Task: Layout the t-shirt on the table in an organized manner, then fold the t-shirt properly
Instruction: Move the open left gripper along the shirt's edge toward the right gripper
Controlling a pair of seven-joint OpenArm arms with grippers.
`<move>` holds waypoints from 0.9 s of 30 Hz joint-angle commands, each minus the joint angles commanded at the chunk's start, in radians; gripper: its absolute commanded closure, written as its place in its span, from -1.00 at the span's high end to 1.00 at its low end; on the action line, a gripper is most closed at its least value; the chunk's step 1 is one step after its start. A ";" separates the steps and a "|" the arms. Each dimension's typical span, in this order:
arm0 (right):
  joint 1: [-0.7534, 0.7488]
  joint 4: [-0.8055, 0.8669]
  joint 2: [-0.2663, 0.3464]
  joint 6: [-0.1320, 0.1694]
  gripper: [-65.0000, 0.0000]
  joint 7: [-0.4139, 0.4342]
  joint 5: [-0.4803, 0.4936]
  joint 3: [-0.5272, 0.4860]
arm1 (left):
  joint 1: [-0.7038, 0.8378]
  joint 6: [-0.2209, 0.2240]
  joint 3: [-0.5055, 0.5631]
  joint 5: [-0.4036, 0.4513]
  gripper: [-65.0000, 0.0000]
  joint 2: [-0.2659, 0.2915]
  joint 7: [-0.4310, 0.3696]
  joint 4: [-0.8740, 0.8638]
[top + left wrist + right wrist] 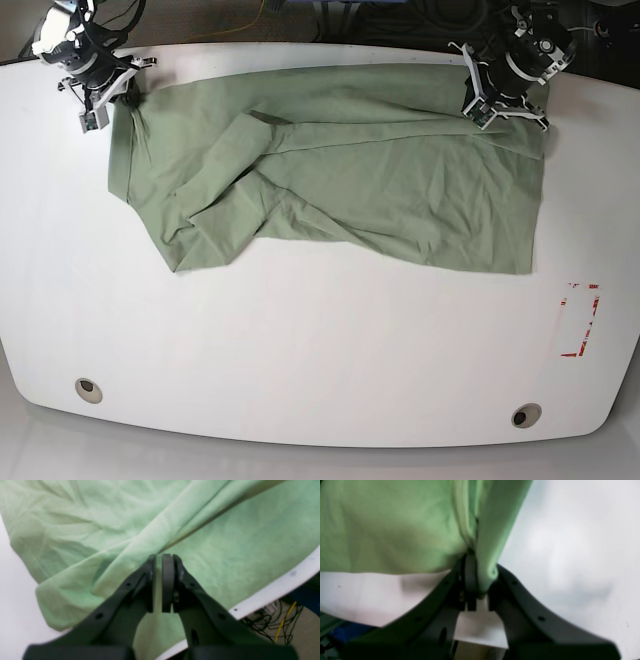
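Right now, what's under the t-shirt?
Only the white table shows around the t-shirt, which lies spread on it. Only the right claw pinches a far corner. Anything beneath the cloth is covered.

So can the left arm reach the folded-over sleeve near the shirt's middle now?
Probably yes: the left end effector is empty above the shirt; it needn't release first.

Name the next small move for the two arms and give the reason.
Probably close the left gripper on the far edge while the right keeps its hold. Only the right gripper pinches the t-shirt, and a diagonal fold and a bunched sleeve remain on the table.
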 joint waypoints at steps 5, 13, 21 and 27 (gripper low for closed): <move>0.002 -0.015 0.000 0.000 -0.93 0.000 0.000 0.000 | -0.008 0.000 0.000 0.000 -0.92 -0.008 0.002 -0.008; 0.002 -0.015 0.000 0.000 -0.93 0.000 0.000 0.000 | -0.043 0.000 0.000 0.002 -0.92 -0.032 0.003 -0.031; 0.002 -0.018 0.002 0.000 -0.93 0.000 0.000 0.002 | -0.118 0.000 0.000 0.002 -0.92 -0.080 0.078 -0.038; 0.002 -0.018 0.000 0.000 -0.93 0.000 0.000 0.005 | -0.198 0.000 0.000 0.003 -0.92 -0.112 0.095 -0.095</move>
